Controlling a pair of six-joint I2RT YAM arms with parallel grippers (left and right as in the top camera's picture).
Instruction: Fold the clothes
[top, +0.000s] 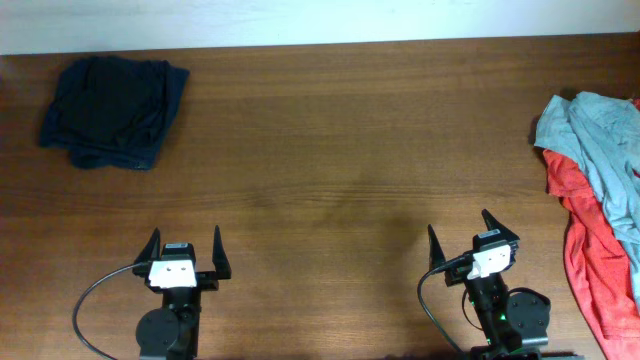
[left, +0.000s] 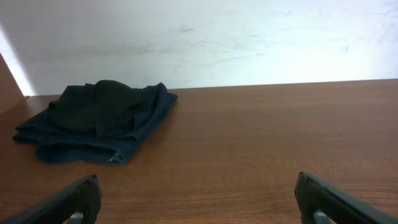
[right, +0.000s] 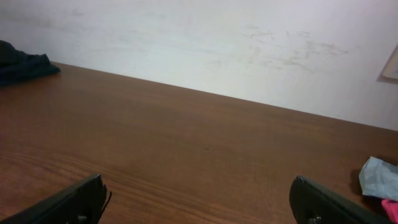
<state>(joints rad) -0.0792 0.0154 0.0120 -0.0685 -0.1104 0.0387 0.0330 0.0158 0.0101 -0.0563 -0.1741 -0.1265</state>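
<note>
— Two heaps on the wood, is that right? Where do they lie?

— Yes, two, and well apart. The dark pile (top: 112, 112) sits bunched in the far left corner of the table (top: 330, 150), close to the white wall (left: 249, 37). From my left wrist I see the dark pile (left: 99, 121) as a black layer humped on top of navy fabric, with folds along its near edge. At the right edge a grey-blue garment (top: 600, 140) lies crumpled over a red garment (top: 590, 260). Both run out of the overhead view, so I cannot tell their full shape.

— And your grippers?

— My left gripper (top: 186, 240) is at the near edge of the table with its jaws spread wide and nothing between them. It points toward the far side, and the dark pile is ahead of it and to its left. My right gripper (top: 459, 228) is also at the near edge, just as wide and just as empty, turned a little to the left.

— Does either touch fabric?

— No. Bare wood lies under both. In my right wrist view only a corner of the grey-blue garment (right: 380, 177) shows at the frame's right edge, with a sliver of red beneath it.
</note>
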